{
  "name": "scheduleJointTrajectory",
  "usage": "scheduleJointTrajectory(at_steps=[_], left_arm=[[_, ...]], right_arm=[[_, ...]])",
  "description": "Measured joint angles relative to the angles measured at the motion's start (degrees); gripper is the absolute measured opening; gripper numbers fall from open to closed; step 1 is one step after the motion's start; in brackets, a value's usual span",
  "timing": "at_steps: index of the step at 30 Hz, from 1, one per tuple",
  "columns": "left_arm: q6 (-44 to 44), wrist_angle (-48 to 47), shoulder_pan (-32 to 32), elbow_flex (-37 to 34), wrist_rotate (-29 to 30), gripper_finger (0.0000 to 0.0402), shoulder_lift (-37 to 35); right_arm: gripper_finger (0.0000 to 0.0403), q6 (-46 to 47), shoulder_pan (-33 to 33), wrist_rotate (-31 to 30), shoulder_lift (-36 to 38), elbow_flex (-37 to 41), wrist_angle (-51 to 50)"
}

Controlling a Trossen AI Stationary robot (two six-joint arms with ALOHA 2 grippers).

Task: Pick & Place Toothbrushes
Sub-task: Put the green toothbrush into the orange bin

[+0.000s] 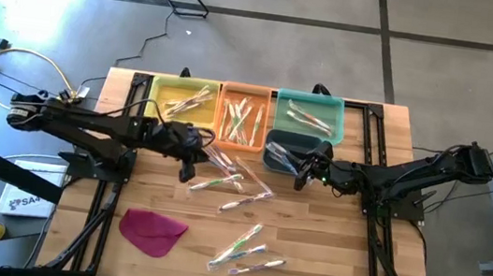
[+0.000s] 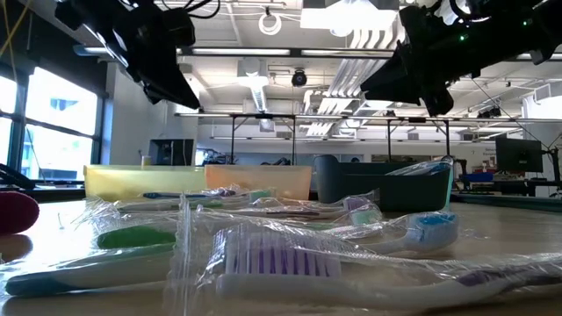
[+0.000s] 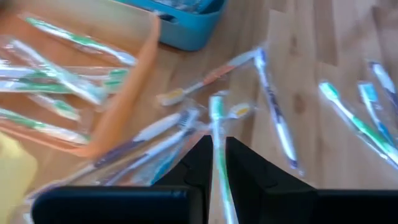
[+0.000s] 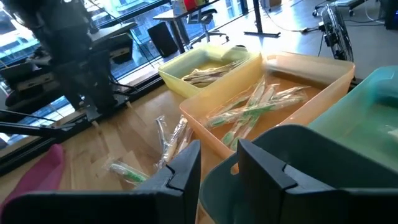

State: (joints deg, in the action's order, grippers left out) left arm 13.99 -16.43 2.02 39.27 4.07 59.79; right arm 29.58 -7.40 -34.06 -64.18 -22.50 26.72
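Wrapped toothbrushes lie loose on the wooden table, one cluster at mid-table (image 1: 231, 185) and another near the front (image 1: 247, 251). More toothbrushes lie in the yellow bin (image 1: 180, 100), the orange bin (image 1: 242, 117) and the teal bin (image 1: 309, 115). My left gripper (image 1: 192, 158) hangs above the mid-table cluster, its fingers (image 3: 208, 162) a narrow gap apart with nothing between them; a green toothbrush (image 3: 216, 118) on the table shows through the gap. My right gripper (image 1: 304, 171) hovers open and holding nothing at the dark bin (image 1: 281, 152).
The bins stand in a row along the far edge, with the dark bin just in front of the teal one. A magenta cloth piece (image 1: 152, 230) lies near the front left. In the low view both grippers (image 2: 167, 75) (image 2: 421, 75) hang well above the tabletop.
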Motion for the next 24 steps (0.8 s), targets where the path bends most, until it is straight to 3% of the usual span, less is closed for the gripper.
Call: scheduleJointTrajectory(at_steps=[15, 24], left_arm=[[10.3, 0.0, -12.3, 0.0, 10.7, 0.0032, 0.0], [13.6, 0.0, -15.3, 0.0, 14.7, 0.0032, 0.4]], right_arm=[[0.0097, 0.4, 0.0, 0.0, 0.0, 0.0, 0.0], [0.0097, 0.4, 0.0, 0.0, 0.0, 0.0, 0.0]])
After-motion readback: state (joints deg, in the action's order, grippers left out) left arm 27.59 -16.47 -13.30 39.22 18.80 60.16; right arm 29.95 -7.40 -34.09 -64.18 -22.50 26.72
